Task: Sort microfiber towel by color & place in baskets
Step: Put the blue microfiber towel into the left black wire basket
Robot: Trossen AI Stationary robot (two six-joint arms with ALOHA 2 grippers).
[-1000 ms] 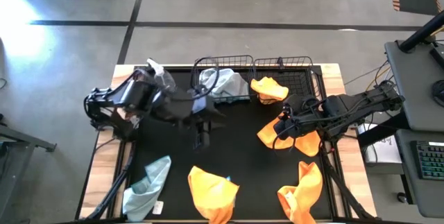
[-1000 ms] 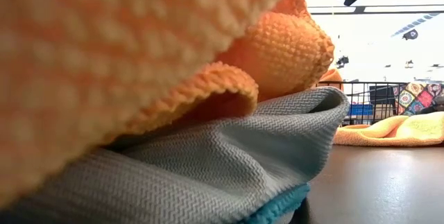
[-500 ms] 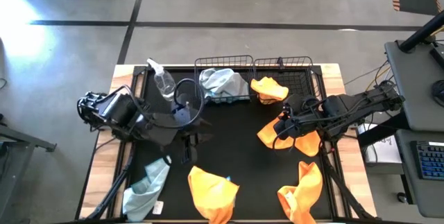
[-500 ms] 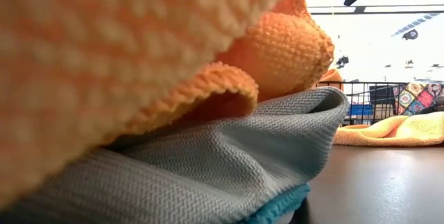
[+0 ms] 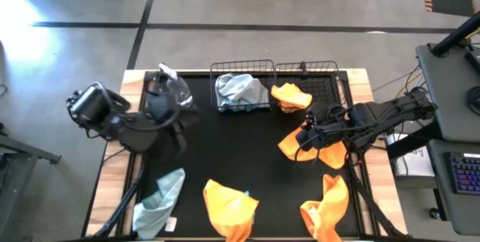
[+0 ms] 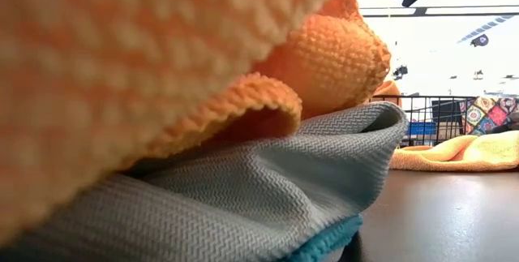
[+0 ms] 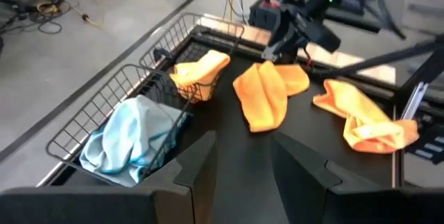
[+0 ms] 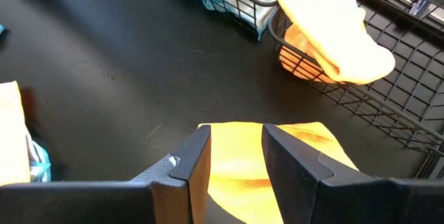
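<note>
Right gripper (image 8: 236, 156) hovered over orange towel (image 8: 270, 156), fingers parted, empty. Left gripper (image 7: 243, 163) parted, empty. Risk: shallow pinch could drop towel short of basket (image 5: 315, 77).

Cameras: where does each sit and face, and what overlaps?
High: overhead, straight down; both arms, left gripper beside the spray bottle.
Low: table height, blocked by an orange towel on a blue-grey towel.
Left wrist: faces the baskets; own fingers apart.
Right wrist: above an orange towel; own fingers apart.
Shared: both wrists see the orange-towel basket.
</note>
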